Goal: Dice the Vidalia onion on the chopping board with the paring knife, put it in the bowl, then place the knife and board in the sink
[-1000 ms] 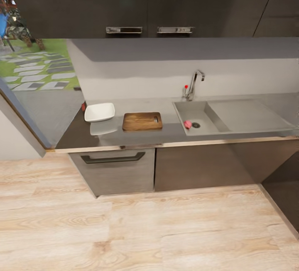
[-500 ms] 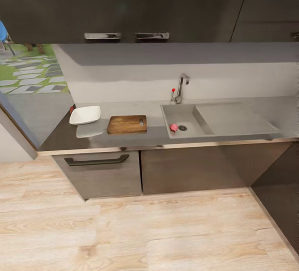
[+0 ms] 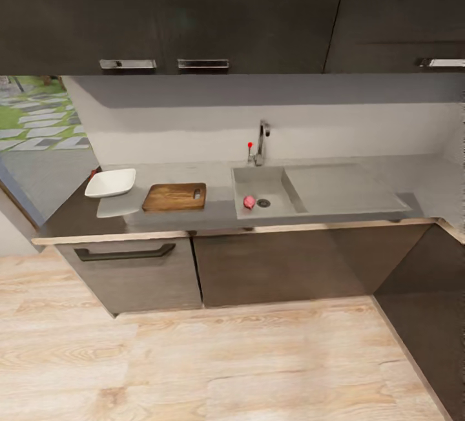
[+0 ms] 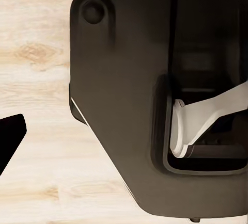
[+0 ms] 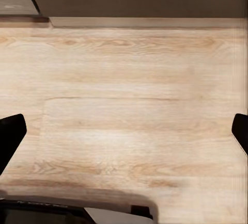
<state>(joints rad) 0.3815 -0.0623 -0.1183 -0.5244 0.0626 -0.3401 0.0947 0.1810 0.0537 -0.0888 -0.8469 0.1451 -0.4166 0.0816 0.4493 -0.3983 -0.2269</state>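
The grey sink (image 3: 278,179) is set into the countertop (image 3: 213,213), with a chrome tap (image 3: 261,142) and its red knob behind it. A pinkish Vidalia onion (image 3: 249,202) lies in the basin beside the round drain. Left of the sink the brown chopping board (image 3: 174,196) lies flat, and the white square bowl (image 3: 111,183) stands further left. A small red bit (image 3: 94,172) shows behind the bowl, perhaps the paring knife's handle. My right gripper (image 5: 124,133) hangs open over the plank floor. My left gripper (image 4: 124,136) hangs open above my own dark base (image 4: 119,95).
Dark grey wall cabinets (image 3: 194,14) hang above the counter, and base cabinets with a bar handle (image 3: 124,254) stand below it. Light wooden floor (image 3: 232,363) lies between me and the counter. A dark cabinet run (image 3: 426,305) closes the right side.
The whole head view has shifted, so the camera moved: the counter now sits further left and looks a little smaller. Onion, board and bowl keep their places.
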